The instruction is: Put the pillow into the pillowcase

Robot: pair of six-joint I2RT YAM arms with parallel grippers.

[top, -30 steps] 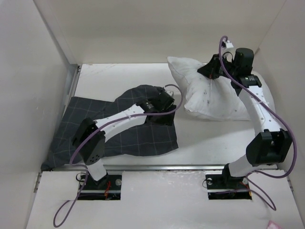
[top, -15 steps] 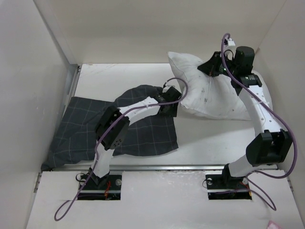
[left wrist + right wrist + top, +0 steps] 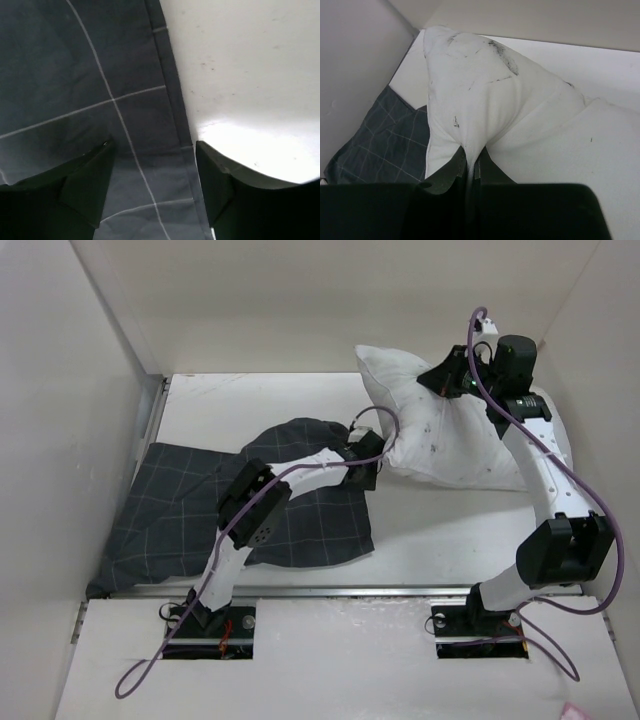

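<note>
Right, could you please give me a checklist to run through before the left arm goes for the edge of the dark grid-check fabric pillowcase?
1. Right gripper shut on the soft white rectangular pillow: ok, fabric is pinched between its fingers.
2. Left gripper open: ok, jaws apart, gripping nothing.
3. Left gripper above the hem of the dark charcoal grid-check fabric pillowcase: ok, the hem lies below the gap.
4. That hem is the open end: cannot tell.
5. Left fingers touching the fabric: cannot tell.
6. Pillow outside the pillowcase: ok.
</note>
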